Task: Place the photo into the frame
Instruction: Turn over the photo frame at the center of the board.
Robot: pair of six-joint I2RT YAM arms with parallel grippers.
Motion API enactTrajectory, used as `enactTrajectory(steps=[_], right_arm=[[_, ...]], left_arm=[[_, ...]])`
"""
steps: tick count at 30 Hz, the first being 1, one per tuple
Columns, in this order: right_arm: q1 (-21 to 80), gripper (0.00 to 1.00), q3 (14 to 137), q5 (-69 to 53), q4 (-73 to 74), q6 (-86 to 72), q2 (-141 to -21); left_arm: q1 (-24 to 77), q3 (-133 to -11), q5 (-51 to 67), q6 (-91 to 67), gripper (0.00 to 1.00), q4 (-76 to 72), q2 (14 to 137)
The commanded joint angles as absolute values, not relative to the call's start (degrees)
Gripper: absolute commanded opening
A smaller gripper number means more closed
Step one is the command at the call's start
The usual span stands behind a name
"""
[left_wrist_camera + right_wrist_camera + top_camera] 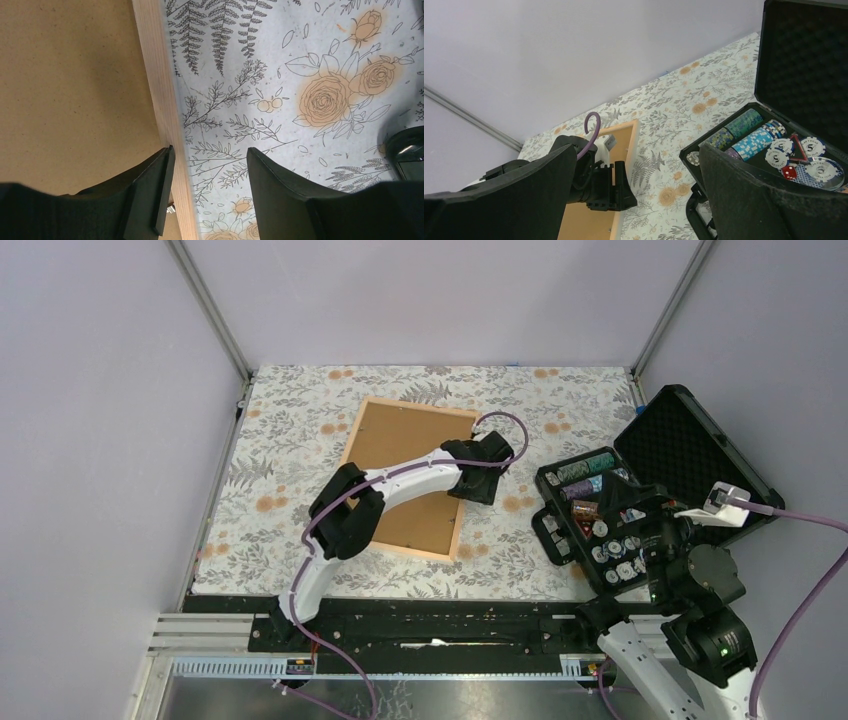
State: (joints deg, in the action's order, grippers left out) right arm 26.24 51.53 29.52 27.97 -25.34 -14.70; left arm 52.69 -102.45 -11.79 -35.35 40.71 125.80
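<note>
Lab enclosure — blank walls (100, 440), aluminium rails (210, 310)

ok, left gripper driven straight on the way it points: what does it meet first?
Probably a side rail of the frame: the left gripper points down with that rail between its open fingers, hard by one. The other finger would reach the tablecloth. Height is unclear.

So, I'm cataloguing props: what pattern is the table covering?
Dark fern sprigs and orange roses on a pale table covering, clearest in the left wrist view.
</note>
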Motion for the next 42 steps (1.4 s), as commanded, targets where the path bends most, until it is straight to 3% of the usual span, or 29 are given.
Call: enactTrajectory(steps=[1, 5, 11, 16, 26, 31, 36, 42], right_arm=[[26.2, 1.0, 51.0, 31.6, 27.1, -23.7, -14.4], [26.2, 1.0, 50.5, 31.7, 27.2, -23.4, -14.3], [26.2, 1.0, 50.2, 31.7, 27.3, -23.5, -15.0], [26.3, 1.0, 50.0, 31.4, 27.3, -23.8, -15.7], [26.3, 1.0, 48.4, 30.4, 27.9, -25.5, -18.6], [26.2, 1.0, 46.6, 32.1, 28.5, -29.8, -23.1], [26.1, 1.0, 46.6, 35.3, 28.7, -34.8, -35.0], [22.1, 1.0, 46.4, 23.5, 23.4, -39.5, -47.1]], left_arm=[[51.7, -106.2, -11.6, -34.5, 0.63, 45.9, 127.6], [51.7, -106.2, -13.4, -34.3, 0.69, 46.8, 127.5], [51.6, -105.6, -14.6, -33.8, 0.67, 46.9, 127.6], [51.6, -106.0, -14.2, -34.4, 0.59, 47.0, 129.6], [51.9, -106.3, -16.1, -35.0, 0.24, 47.8, 132.8], [52.0, -106.5, -20.6, -33.7, 0.0, 49.1, 131.6], [52.0, -106.5, -22.4, -30.7, 0.0, 49.1, 125.0], [52.0, -105.7, -21.6, -29.5, 0.0, 49.1, 117.8]])
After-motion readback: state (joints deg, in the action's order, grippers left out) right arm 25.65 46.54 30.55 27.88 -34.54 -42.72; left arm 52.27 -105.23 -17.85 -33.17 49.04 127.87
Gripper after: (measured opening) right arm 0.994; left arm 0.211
